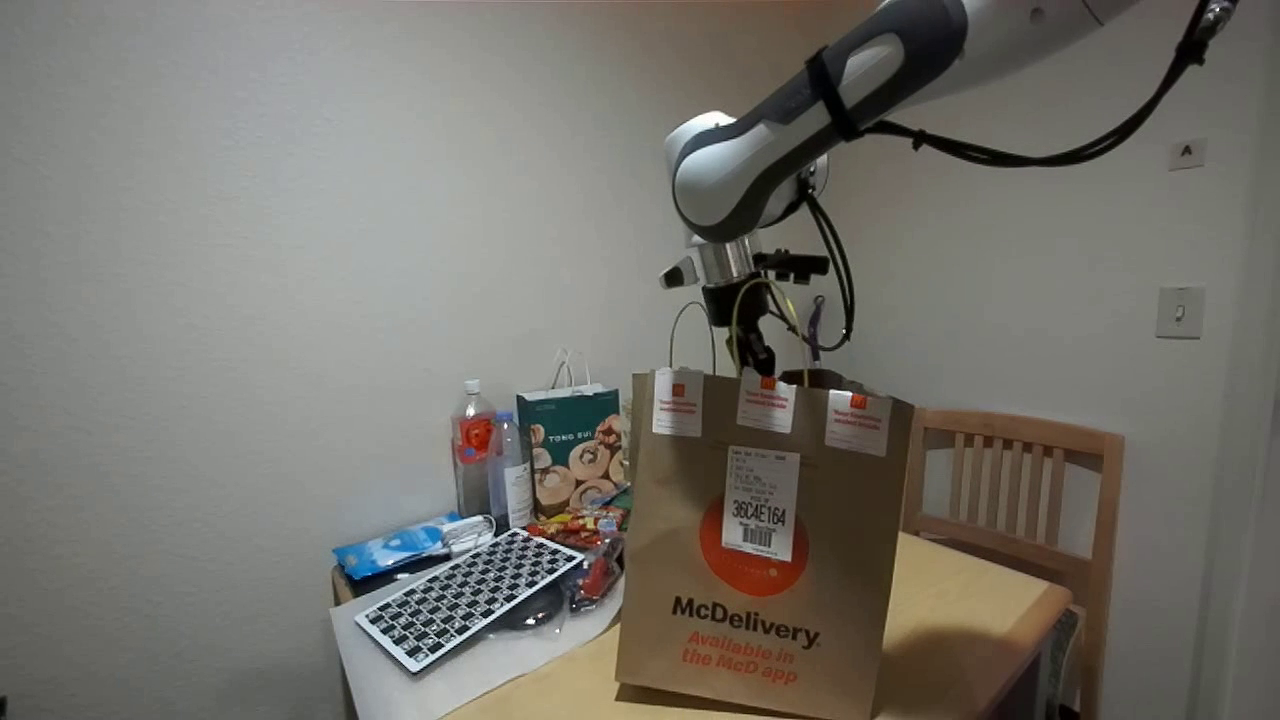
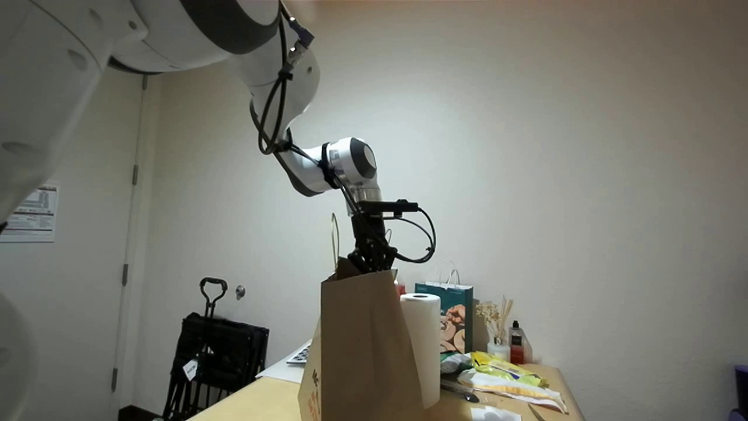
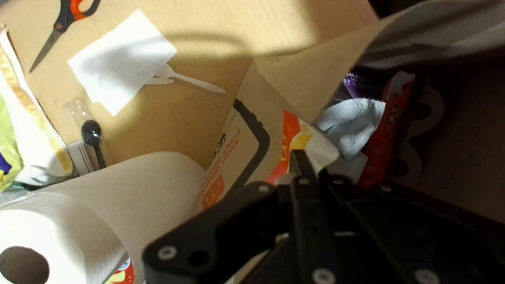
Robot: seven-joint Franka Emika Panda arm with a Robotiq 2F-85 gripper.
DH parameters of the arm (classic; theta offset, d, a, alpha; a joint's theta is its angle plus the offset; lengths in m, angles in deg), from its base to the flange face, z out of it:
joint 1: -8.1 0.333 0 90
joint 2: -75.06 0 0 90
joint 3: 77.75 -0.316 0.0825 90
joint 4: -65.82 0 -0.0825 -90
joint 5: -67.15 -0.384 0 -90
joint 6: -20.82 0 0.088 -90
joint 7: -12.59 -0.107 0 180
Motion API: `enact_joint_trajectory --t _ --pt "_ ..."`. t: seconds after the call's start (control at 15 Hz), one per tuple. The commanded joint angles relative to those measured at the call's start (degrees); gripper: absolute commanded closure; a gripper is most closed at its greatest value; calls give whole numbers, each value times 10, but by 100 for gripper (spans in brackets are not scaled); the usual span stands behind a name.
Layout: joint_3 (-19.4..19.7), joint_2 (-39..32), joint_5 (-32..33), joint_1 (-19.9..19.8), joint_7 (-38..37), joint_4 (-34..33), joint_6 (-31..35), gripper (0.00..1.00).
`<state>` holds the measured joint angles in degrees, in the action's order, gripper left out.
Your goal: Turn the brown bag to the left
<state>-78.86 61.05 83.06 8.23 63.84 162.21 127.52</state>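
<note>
The brown bag (image 1: 850, 540) stands upright on the table in both exterior views (image 2: 368, 345). Its red print and white receipt sticker (image 1: 760, 505) face the camera in an exterior view. Its pale loop handles stand up at the top. My gripper (image 1: 757, 355) points down at the bag's top edge in both exterior views (image 2: 374, 266). In the wrist view the gripper (image 3: 311, 169) is shut with the bag's rim (image 3: 303, 86) between its fingers, one finger outside and one inside. Packets and a crumpled white item (image 3: 351, 122) lie inside the bag. The deeper inside is dark.
A paper towel roll (image 2: 423, 356) stands close beside the bag. A green paper bag (image 1: 570, 450), bottles (image 1: 473, 450) and a keyboard (image 1: 470, 600) are on the table. Scissors (image 3: 59, 25), a white napkin (image 3: 122, 59) and packets lie nearby. A wooden chair (image 1: 1010, 510) stands at the table.
</note>
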Motion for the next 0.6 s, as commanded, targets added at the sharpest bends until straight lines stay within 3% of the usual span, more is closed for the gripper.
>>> enact_joint_trajectory --t 0.0,0.53 --pt "-10 -19 -33 -26 123 -14 40 100" --pt "-18 -43 -100 -42 351 -51 24 100"
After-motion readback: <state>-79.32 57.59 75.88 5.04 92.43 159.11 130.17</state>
